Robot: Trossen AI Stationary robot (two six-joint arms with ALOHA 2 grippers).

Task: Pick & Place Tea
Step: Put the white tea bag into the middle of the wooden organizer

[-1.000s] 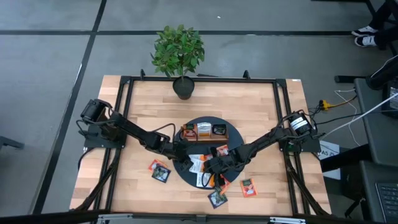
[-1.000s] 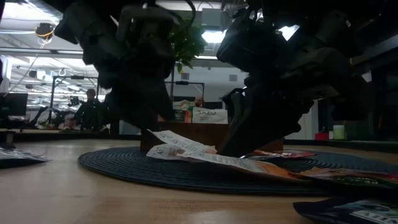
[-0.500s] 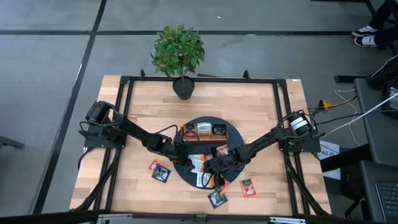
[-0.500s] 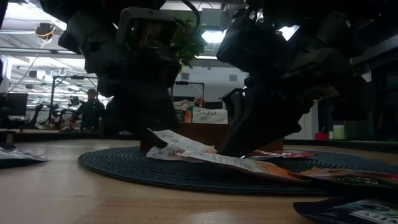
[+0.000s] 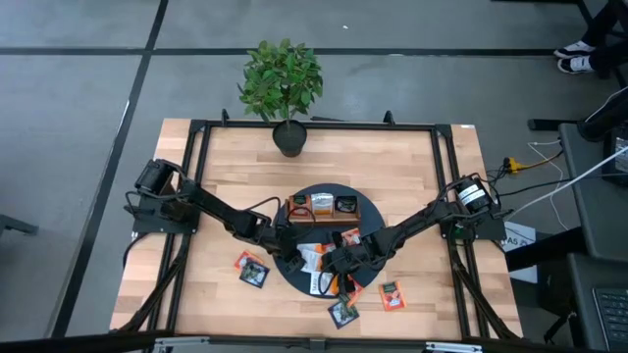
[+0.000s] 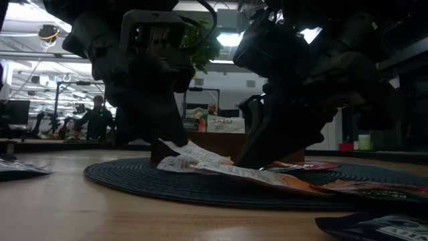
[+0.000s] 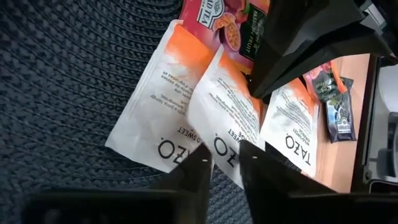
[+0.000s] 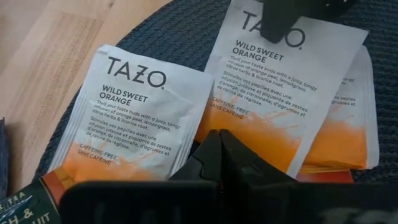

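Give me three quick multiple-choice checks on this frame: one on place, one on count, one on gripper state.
1. Where do the white-and-orange tea sachets lie?
A. on the dark round mat
B. in the plant pot
C. on the floor

2. How many compartments has the wooden tray?
A. one
B. three
C. six

3. How is the right gripper?
A. wide open
B. shut, holding a sachet
C. out of sight

Answers: 1 A, woven mat shows under them in both wrist views. 2 B, the high view shows three sections. 3 B, its fingers pinch a sachet in the right wrist view.
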